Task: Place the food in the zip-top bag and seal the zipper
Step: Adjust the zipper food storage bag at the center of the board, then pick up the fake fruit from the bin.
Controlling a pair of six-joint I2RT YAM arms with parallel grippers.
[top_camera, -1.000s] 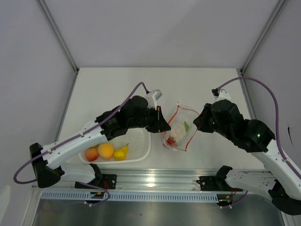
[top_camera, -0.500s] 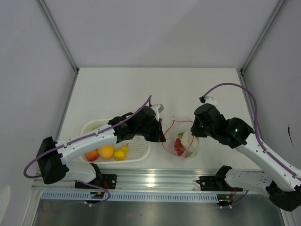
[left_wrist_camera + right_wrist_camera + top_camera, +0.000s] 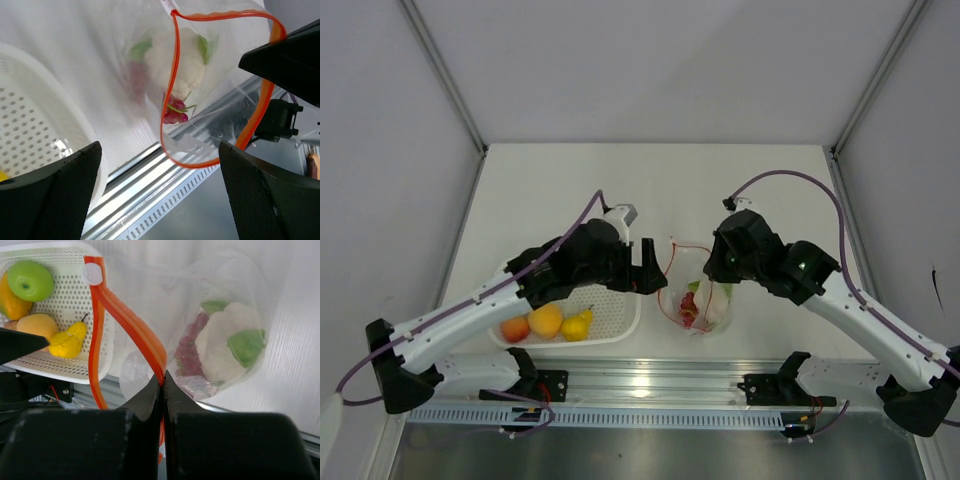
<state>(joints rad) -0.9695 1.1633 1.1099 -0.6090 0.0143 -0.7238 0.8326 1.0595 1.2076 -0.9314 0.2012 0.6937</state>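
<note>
The zip-top bag (image 3: 700, 300) sits close to the front edge of the table (image 3: 550, 190), about midway along it and just right of the white basket (image 3: 618, 300). It is clear and floppy, slumped, with its top lifted; I cannot tell how much of its weight rests on the table. Through the plastic I see the white cauliflower (image 3: 220, 347) with green leaves and, beside it, the dark red grape bunch (image 3: 187, 352). So by my reckoning part of the food is in.

The zipper (image 3: 132, 327) is not sealed. Its red-orange strip stands open in a wide loop, and the two sides are well apart.

My right gripper (image 3: 162, 382) is pinched tight on that strip, holding one lip of the mouth up. My left gripper (image 3: 655, 268) is just beside the bag on the basket side. Its fingers (image 3: 65, 195) are spread as wide as they go, with nothing between them, and they face the open mouth.

At least five pieces remain in the basket, at its front left: a green apple (image 3: 30, 280), an orange (image 3: 545, 320), a yellow pear (image 3: 70, 340), an orange-red fruit (image 3: 515, 327) and a yellow-orange one.

I judge the job somewhere short of halfway. Those must go across into the bag, then the strip has to be pressed shut along its whole length. A limp bag held by one lip may sag or fold its mouth closed while I load it.
</note>
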